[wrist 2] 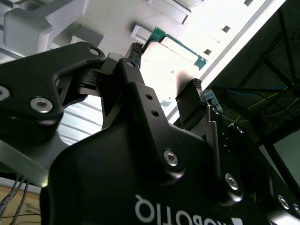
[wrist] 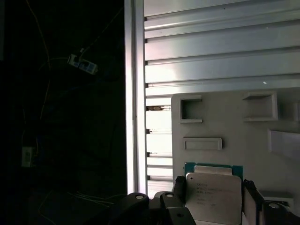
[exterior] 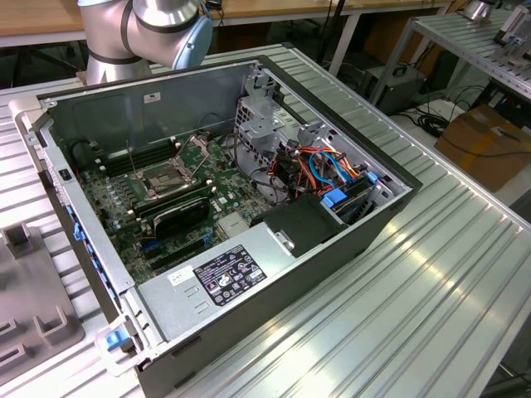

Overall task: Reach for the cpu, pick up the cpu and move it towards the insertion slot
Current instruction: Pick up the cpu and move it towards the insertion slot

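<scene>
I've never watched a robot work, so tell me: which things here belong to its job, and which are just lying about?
Part of the job: cpu, tool, insertion slot.
Just lying about: power supply, orange and blue cables, cardboard box.

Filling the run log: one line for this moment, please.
gripper: at cpu | cpu: at grey tray | insertion slot: in computer case

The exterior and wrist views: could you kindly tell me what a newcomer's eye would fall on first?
Most likely the open computer case in the middle of the exterior view, with the shiny insertion slot on its green board. In the first wrist view, the silvery cpu sits right at the hand, before a grey fixture plate.
</scene>
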You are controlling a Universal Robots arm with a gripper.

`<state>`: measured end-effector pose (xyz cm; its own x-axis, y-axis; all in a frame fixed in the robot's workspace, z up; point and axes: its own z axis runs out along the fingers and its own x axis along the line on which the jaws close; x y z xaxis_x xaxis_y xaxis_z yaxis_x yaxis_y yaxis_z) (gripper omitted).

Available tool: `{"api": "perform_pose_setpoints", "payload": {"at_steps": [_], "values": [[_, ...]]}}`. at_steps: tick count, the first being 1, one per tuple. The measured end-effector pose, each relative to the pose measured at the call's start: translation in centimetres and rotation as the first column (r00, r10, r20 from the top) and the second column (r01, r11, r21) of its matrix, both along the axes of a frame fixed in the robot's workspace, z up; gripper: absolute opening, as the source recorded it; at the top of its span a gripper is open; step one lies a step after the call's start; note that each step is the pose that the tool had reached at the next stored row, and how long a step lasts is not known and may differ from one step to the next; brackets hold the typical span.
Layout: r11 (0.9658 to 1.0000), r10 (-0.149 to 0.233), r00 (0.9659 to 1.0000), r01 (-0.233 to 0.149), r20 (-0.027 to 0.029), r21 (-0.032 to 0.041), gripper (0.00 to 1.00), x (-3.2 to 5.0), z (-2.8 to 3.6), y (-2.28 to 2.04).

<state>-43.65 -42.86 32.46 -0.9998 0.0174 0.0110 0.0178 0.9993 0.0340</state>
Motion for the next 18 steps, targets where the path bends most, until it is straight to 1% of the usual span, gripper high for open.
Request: {"api": "perform_pose_setpoints", "payload": {"at_steps": [3, 7, 9, 14, 18], "values": [[1.0000, 0.000, 1.0000, 0.000, 0.0003, 0.0002, 0.55, 0.01, 0.19, 0.00], [1.0000, 0.000, 1.0000, 0.000, 0.0002, 0.0002, 0.55, 0.02, 0.69, 0.00], [1.0000, 0.000, 1.0000, 0.000, 0.0003, 0.0002, 0.55, 0.02, 0.84, 0.00], [1.0000, 0.000, 1.0000, 0.000, 0.0001, 0.0001, 0.55, 0.05, 0.92, 0.00], [1.0000, 0.000, 1.0000, 0.000, 0.0002, 0.0002, 0.55, 0.44, 0.91, 0.00]]}}
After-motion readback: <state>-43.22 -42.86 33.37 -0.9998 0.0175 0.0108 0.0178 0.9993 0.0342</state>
